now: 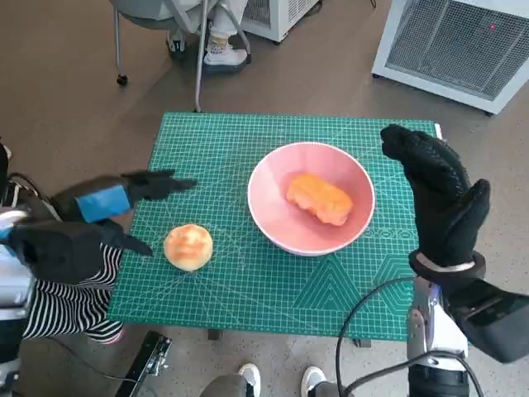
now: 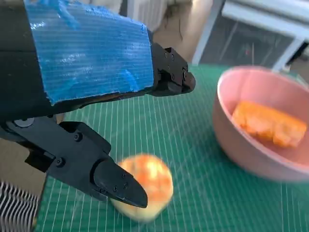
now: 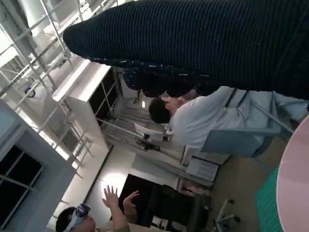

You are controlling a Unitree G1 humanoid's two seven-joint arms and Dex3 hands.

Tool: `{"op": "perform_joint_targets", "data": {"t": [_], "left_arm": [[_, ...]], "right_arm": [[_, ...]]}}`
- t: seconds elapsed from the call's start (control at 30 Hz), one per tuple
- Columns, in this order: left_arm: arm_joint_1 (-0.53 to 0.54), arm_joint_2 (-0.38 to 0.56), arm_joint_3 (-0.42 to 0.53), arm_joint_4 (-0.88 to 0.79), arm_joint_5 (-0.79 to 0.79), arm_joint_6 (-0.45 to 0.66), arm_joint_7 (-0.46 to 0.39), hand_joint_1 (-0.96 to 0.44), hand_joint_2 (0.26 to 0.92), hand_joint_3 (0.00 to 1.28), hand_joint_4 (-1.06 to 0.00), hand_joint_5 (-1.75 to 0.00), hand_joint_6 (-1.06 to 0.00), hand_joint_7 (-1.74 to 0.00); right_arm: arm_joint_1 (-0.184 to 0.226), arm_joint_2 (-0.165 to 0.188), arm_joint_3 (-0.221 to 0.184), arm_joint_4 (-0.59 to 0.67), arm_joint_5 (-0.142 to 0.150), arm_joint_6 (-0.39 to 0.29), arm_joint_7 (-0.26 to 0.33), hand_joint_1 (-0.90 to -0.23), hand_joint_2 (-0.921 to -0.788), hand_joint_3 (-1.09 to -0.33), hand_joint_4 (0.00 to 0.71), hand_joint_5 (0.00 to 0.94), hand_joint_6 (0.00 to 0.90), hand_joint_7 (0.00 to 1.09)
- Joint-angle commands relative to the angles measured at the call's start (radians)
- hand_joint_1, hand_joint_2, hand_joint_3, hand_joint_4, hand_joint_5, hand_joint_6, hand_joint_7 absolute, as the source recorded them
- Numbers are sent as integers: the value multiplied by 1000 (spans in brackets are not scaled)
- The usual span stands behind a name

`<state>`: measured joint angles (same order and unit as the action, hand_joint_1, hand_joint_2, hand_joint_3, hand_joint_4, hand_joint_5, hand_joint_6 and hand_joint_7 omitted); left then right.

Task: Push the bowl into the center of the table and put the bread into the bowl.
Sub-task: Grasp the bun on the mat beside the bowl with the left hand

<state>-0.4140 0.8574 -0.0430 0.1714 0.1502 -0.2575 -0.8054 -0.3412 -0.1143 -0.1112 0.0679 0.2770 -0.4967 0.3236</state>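
Observation:
A pink bowl [image 1: 273,178] sits a little right of the middle of the green cutting mat [image 1: 215,149], with an orange piece of bread [image 1: 319,198] lying inside it. A round golden bun [image 1: 188,246] lies on the mat at the front left. My left hand [image 1: 111,203] hovers just left of the bun, fingers spread apart and holding nothing; in the left wrist view one black finger [image 2: 116,186] reaches over the bun [image 2: 149,181], and the bowl [image 2: 241,154] and its bread [image 2: 268,123] show beyond. My right hand [image 1: 442,194] is raised beside the bowl's right side, flat and empty.
A person sits on a chair [image 1: 178,21] beyond the table's far edge, feet on the floor. A white cabinet with a grille [image 1: 463,45] stands at the far right. Striped cloth [image 1: 70,306] lies left of the table. Shoes [image 1: 277,380] show at the near edge.

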Motion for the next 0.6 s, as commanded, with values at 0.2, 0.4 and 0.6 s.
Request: {"op": "perform_joint_targets", "data": {"t": [0.2, 0.4, 0.6], "left_arm": [[-10, -20, -89, 54, 49, -9, -30, -134, 726, 3, -140, -5, -311, -16], [-30, -72, -133, 134, 67, -46, -5, -76, 734, 11, -157, -9, -307, -9], [-42, -127, -169, 234, 130, -128, 91, -16, 739, 14, -246, -35, -354, -26]], "right_arm": [[2, -11, -7, 30, 24, 15, 32, -709, -921, -753, 175, 0, 73, 424], [-1, -13, -9, 33, 31, 20, 42, -709, -921, -754, 173, 0, 70, 423], [2, -14, -7, 33, 29, 19, 44, -706, -921, -756, 172, 0, 68, 424]]}}
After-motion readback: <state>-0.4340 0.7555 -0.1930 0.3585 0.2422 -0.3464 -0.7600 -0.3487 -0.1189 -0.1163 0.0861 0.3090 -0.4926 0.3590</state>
